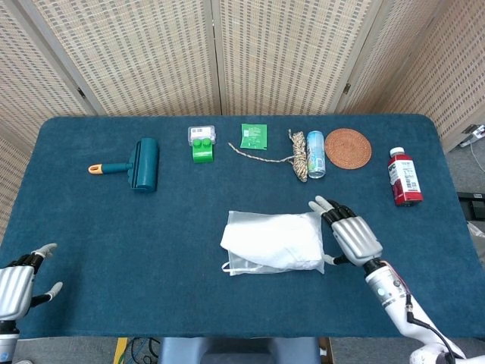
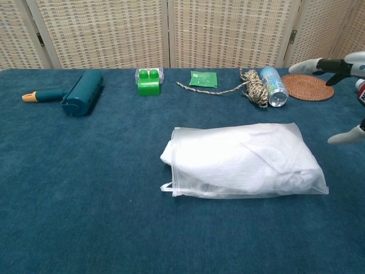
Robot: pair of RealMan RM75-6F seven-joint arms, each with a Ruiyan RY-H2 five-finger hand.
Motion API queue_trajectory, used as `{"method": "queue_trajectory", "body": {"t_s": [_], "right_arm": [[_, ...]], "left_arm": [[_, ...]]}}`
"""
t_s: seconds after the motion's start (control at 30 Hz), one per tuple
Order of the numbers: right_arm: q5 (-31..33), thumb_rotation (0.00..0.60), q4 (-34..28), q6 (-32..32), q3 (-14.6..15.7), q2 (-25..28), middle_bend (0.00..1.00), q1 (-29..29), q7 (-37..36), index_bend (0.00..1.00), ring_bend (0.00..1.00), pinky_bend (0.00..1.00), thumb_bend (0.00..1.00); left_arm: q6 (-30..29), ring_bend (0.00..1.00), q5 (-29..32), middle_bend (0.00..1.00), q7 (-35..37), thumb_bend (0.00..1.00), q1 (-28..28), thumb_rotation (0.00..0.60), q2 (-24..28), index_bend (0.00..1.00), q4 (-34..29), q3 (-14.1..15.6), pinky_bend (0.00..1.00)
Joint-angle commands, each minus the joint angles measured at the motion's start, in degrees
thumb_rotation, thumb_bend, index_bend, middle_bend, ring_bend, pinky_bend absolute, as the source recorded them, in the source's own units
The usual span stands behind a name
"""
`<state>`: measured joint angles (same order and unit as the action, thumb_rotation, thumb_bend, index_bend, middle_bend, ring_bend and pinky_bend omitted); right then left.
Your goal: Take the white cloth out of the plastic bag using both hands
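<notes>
Bag [image 1: 274,241] with white cloth [image 1: 265,236] lies lengthwise mid-bench, mouth toward the left robot hand [image 1: 17,280] (open, far off); right robot hand [image 1: 350,233], open and empty, sits just beside its closed end
</notes>
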<state>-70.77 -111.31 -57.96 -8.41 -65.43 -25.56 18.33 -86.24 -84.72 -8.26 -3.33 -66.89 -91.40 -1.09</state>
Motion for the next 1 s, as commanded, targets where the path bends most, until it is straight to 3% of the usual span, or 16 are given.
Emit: {"method": "queue_trajectory", "body": {"t_s": [0.03,0.53,1.0], "right_arm": [[2.5,0.6,-0.33,0.24,0.12,-2.11,0.0,-1.73,3.9,0.0,0.0,0.14,0.0],[13.93,0.6,4.72,3.06,1.36,-10.73,0.0,-8.83,13.47,0.0,0.0,0.13,0.0],[24.02,0.6,9.89,4.75,2.35,-14.79,0.0,-13.66,16.4,0.0,0.0,0.13,0.0]], "left_arm": [[-0.11,0.38,-0.06,0.35,0.23,0.19,0.17,0.6,-0.17,0.22,0.14,0.1,0.5],[0.06,0.38,-0.35,0.35,1.13,0.19,0.44,0.6,-1.06,0.22,0.92,0.27,0.5],[0.39,0.38,-0.11,0.35,1.65,0.19,0.69,0.6,-1.57,0.22,1.23,0.37,0.5]]}}
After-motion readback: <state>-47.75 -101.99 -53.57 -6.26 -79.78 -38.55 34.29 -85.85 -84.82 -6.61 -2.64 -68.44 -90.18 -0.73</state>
